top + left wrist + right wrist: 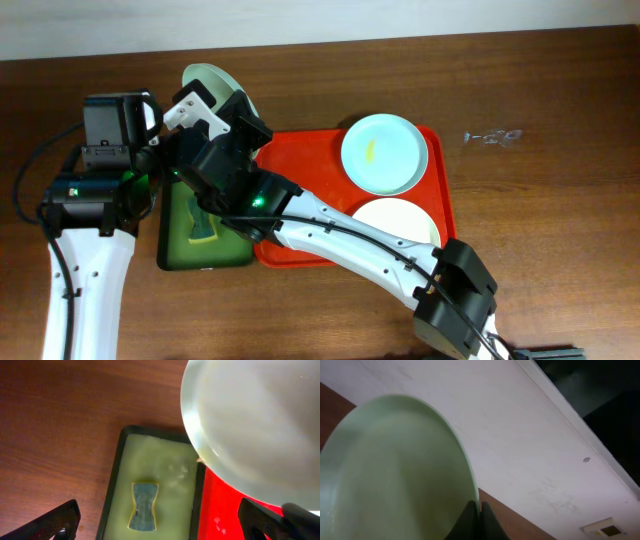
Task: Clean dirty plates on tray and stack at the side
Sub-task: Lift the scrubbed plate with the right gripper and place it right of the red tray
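Note:
A pale mint plate [208,79] hangs tilted on edge above the table's back left, and my right gripper [479,514] is shut on its rim. It fills the left of the right wrist view as the plate [395,470]. On the red tray [300,170] lie a mint-blue plate [385,152] with a small yellow smear and a white plate [398,222]. My left gripper [159,512] stands open above the sponge [144,506], nothing between its fingers. The held plate [250,425] looms over its upper right.
A dark green tray [168,255] holding the yellow-edged sponge [203,232] sits left of the red tray, partly under my right arm. The left arm's forearm and wrist are at the far left. A small clear object [493,136] lies at the back right.

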Robot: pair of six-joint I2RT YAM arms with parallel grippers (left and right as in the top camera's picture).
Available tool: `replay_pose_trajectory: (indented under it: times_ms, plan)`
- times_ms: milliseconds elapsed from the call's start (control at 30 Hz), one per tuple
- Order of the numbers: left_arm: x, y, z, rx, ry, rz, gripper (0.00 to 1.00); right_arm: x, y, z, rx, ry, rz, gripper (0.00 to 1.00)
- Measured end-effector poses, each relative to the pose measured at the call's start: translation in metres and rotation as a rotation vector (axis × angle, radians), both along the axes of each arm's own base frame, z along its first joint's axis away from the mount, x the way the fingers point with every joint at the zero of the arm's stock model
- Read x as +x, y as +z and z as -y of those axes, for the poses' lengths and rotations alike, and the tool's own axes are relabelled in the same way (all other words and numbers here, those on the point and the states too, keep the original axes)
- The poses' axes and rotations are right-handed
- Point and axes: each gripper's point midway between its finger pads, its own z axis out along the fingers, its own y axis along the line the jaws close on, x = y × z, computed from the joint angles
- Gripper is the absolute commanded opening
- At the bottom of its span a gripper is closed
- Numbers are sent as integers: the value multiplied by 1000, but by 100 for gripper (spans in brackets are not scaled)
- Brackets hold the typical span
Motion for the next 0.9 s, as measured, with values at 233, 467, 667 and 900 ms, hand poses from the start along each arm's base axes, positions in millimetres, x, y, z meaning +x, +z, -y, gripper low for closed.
replay_pose_trajectory:
  times_ms: [233,467,667,900]
  plan:
    - [0,0,0,0,0,-1,99,0,0,0,-9,-1,1,4]
    - [-1,-2,1,2,-4,-5,99,-5,-31,11,101,-26,-130,4]
    - [3,1,6,-15,-21,14,99,22,-115,46,564,6,-673,4]
    - [3,1,7,-17,-23,15,99,28,-122,298,878,-459,-986,4]
